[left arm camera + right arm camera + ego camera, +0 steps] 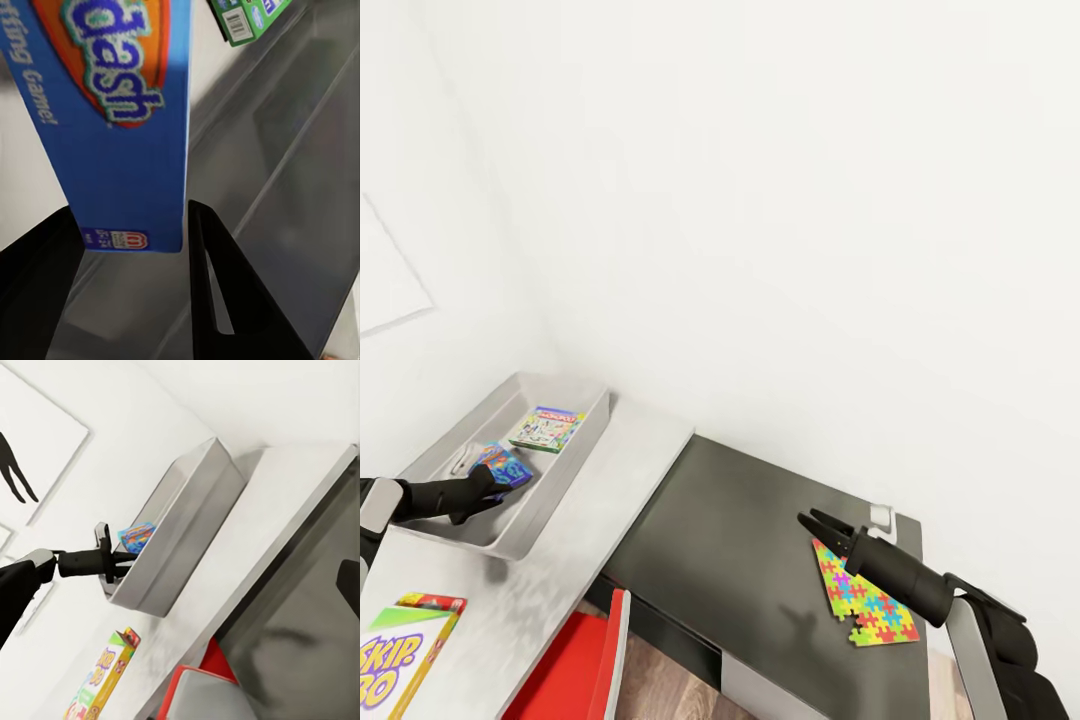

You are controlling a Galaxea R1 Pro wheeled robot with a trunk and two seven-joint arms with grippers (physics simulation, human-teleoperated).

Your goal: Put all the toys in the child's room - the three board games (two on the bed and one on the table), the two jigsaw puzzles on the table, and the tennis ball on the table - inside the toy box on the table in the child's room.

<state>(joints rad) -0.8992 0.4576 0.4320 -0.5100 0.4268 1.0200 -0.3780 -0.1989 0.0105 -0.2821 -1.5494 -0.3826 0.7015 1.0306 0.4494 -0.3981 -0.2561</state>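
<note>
Grey toy box [550, 480] walls surround the left claw [488, 487], which grips the blue board game [506, 466] tilted inside, Monopoly [548, 428] beyond. Right claw [812, 523], spread apart, hovers over the dark side counter [730, 530] beside the multicoloured jigsaw puzzle [868, 603]; Skip-Bo [405, 655] lies on the near side of the left arm.

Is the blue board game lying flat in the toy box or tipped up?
Tipped up: the blue board game stands above the toy box rim, its lower edge between the left gripper's fingers.

Pale mottled table [625, 455] carries the grey toy box [565, 470] at its wall end and the Skip-Bo box [400, 655] at the opposite, near end, well apart from the toy box. Adjoining lower dark desk [740, 530] carries the multicoloured jigsaw puzzle [865, 600], lying flat, far side from the toy box.
</note>
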